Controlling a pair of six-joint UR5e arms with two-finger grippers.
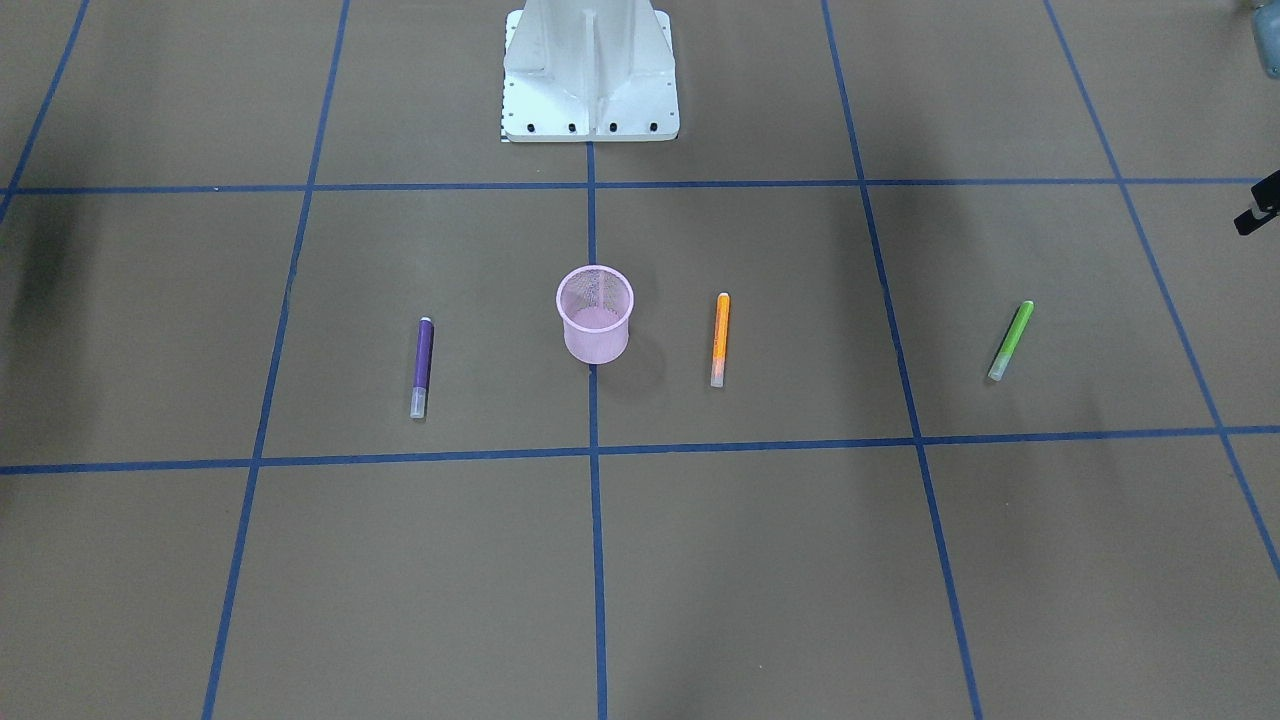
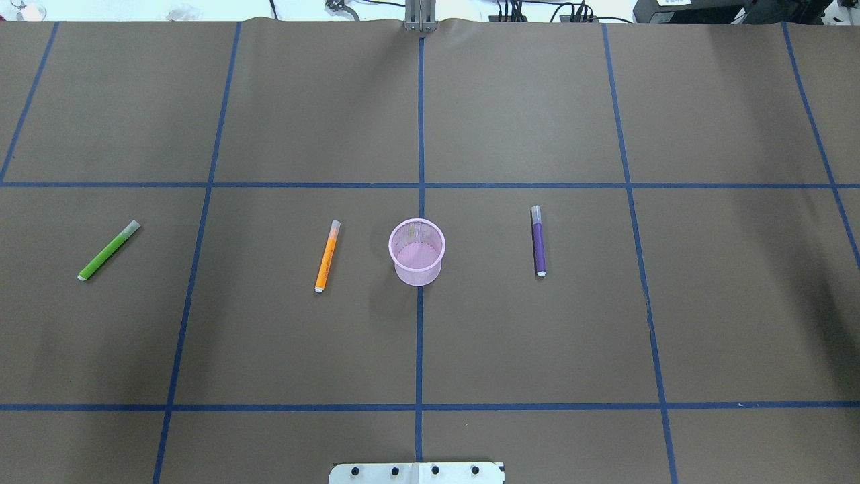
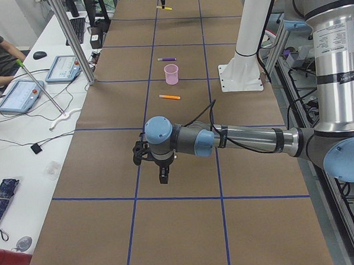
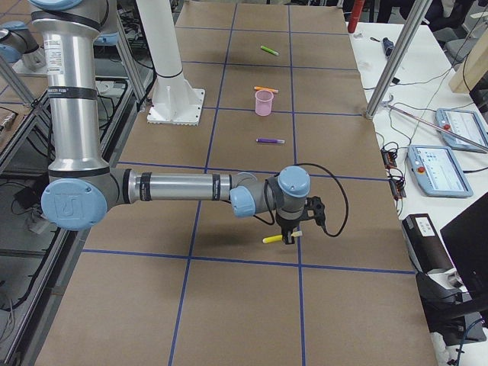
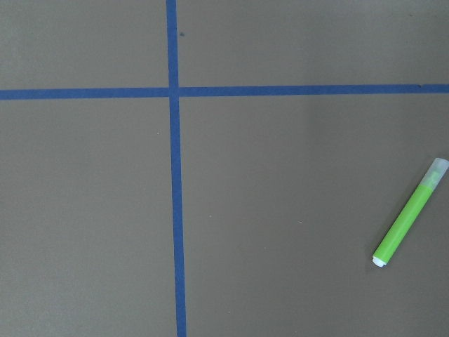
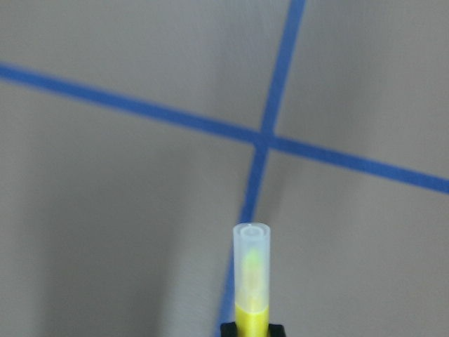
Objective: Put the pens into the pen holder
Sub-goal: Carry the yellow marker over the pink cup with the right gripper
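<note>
Right arm: upper link upright, forearm stretched level and low over the table (image 4: 229, 305), wrist bent so the right gripper (image 4: 291, 238) points down. Its pads are clenched on the yellow pen (image 4: 274, 239), gripping near the cap. This pen lies roughly level, with its long axis across the table's width, the body end toward the robot's side and the cap end away from it. It is held clear of the table. This is far out at the robot's right end, well apart from the holder (image 2: 417, 252).

Left arm: same posture at the opposite end, forearm level, left gripper (image 3: 162, 178) hanging downward above the table. Whether its fingers are parted or closed cannot be told. Its wrist view shows the green pen (image 5: 410, 222) lying free off to one side.

Holder: upright on the centre tape line (image 2: 420, 336), mouth up.

Orange pen (image 2: 327, 257): flat on the table, just beside the holder on the robot's left, long axis nearly front to back, cap away from the robot.

Purple pen (image 2: 538, 240): flat, near the holder on the robot's right, axis front to back, cap away from the robot.

Green pen: flat, well apart to the robot's left, axis diagonal, cap toward the far side and the centre.
</note>
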